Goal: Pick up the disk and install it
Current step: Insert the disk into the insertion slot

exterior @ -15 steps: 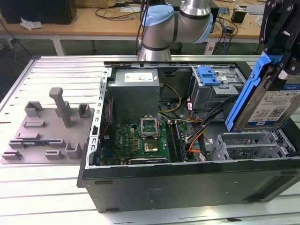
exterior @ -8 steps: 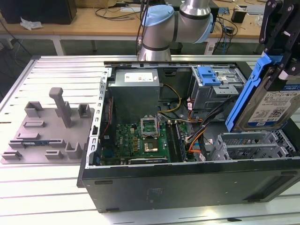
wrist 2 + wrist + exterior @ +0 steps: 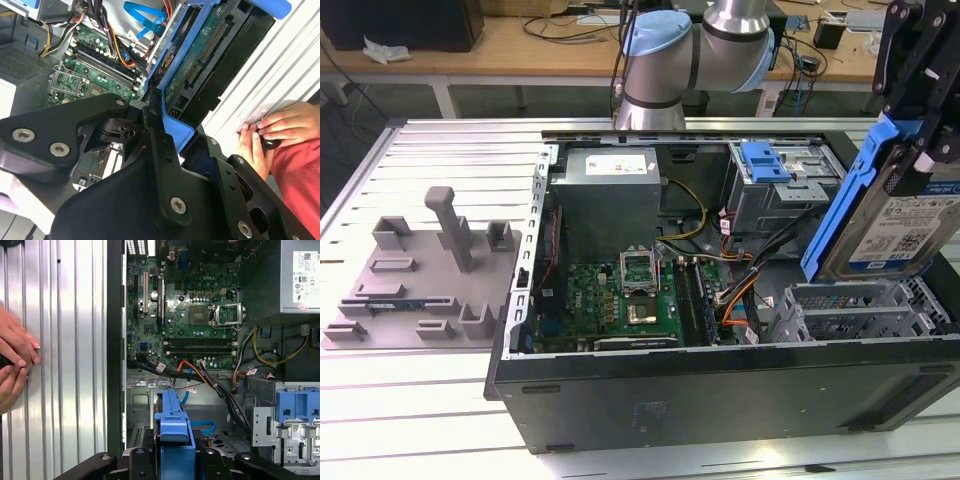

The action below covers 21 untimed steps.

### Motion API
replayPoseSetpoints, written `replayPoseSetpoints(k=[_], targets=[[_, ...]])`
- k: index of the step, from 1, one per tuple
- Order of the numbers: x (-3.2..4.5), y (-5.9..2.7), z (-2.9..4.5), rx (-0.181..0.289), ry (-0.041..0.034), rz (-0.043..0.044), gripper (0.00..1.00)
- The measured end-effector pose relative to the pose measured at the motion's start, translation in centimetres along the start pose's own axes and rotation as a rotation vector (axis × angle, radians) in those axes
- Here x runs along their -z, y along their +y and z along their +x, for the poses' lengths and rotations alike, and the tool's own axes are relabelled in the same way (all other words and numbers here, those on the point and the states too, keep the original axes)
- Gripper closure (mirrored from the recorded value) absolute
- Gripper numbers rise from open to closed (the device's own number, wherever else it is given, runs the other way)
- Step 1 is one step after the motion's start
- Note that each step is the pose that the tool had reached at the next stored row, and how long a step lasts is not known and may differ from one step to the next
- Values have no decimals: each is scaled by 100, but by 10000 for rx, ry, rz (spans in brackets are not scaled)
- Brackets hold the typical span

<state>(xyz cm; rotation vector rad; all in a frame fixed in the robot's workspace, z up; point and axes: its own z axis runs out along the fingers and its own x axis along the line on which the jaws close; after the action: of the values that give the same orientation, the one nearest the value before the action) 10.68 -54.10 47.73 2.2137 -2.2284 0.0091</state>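
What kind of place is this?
Most likely a robotics lab or test workshop: an open black desktop computer case lies on a ribbed metal table, the arm's jaws hold a silver hard drive in a blue plastic carrier, and wooden benches strewn with cables stand behind.

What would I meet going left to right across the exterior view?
Grey moulded fixture with an upright post → grey power supply box with a white sticker → drive cage with a blue handle → disk in its blue carrier, held above the open case by the gripper.
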Motion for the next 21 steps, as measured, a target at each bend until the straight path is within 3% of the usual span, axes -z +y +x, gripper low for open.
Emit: replayPoseSetpoints(k=[21], targets=[[-94,-3,7,-171,-15,7,63]])
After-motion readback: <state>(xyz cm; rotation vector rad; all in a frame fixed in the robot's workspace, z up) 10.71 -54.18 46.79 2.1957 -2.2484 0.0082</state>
